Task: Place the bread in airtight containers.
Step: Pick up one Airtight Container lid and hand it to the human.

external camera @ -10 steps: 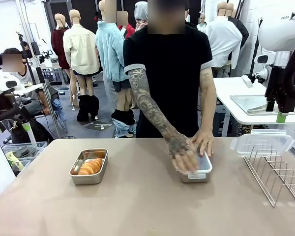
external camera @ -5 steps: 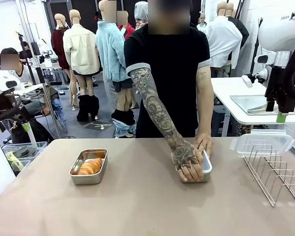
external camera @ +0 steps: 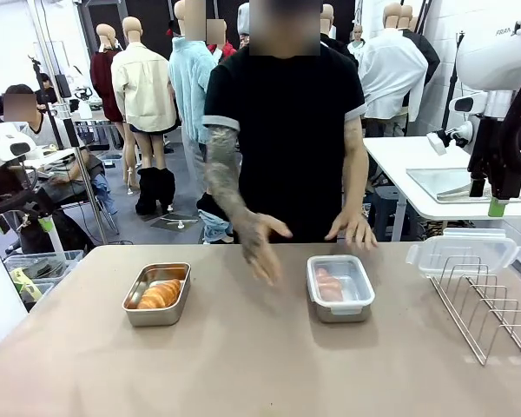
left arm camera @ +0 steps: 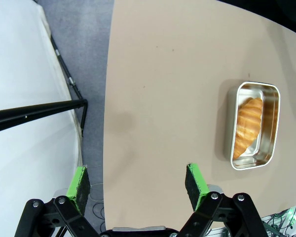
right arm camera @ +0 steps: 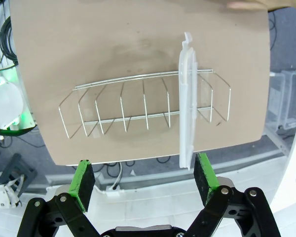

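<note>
Pinkish food point(external camera: 328, 286) blurred under clear lid point(external camera: 340, 282), croissant point(external camera: 160, 294) uncovered

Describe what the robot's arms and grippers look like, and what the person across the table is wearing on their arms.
The right arm is glossy white with dark lettering. Each gripper is black metal linkage with bolts and green pads: the left gripper and the right gripper. The person wears a black T-shirt with grey-cuffed short sleeves; a dense tattoo covers one arm down to the hand.

bright even indoor light, soft shadows, moving hand point(external camera: 262, 246) blurred.
</note>
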Available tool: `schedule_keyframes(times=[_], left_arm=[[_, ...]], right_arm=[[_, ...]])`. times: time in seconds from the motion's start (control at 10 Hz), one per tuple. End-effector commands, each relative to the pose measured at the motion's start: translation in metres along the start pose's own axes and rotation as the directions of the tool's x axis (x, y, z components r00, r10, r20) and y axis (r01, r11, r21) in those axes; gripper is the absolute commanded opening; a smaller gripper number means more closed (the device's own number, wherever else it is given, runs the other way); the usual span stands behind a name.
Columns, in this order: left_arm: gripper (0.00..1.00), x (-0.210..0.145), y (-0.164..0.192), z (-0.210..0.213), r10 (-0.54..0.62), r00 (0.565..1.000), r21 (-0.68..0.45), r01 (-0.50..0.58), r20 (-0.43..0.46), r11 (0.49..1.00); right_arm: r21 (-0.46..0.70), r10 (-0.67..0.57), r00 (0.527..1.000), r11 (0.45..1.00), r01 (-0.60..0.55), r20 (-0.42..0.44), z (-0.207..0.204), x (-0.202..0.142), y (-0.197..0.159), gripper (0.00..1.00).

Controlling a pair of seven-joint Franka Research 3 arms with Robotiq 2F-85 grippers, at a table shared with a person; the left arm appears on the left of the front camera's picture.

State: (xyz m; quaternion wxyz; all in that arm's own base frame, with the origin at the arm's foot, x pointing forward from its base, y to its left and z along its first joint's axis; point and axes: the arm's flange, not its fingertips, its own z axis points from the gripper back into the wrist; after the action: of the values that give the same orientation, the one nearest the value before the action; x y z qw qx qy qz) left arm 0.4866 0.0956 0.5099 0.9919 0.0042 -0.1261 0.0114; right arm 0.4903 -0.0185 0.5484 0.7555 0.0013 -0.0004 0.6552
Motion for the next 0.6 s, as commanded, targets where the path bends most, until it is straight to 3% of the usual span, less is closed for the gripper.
schedule_keyframes(times=[0.0, 0.5], left_arm=[[1.0, -0.0016, -0.0005, -0.0001, 0.019, 1.0, 0.005, -0.019, 0.015, 1.0], [1.0, -0.0016, -0.0005, -0.0001, 0.019, 1.0, 0.005, -0.019, 0.015, 1.0]], right_arm=[[0.002, 0.003, 1.0, 1.0, -0.003, -0.005, 0.002, -0.0006, -0.0032, 1.0], [0.002, 0.003, 1.0, 1.0, -0.003, -0.005, 0.002, -0.0006, -0.0032, 1.0]])
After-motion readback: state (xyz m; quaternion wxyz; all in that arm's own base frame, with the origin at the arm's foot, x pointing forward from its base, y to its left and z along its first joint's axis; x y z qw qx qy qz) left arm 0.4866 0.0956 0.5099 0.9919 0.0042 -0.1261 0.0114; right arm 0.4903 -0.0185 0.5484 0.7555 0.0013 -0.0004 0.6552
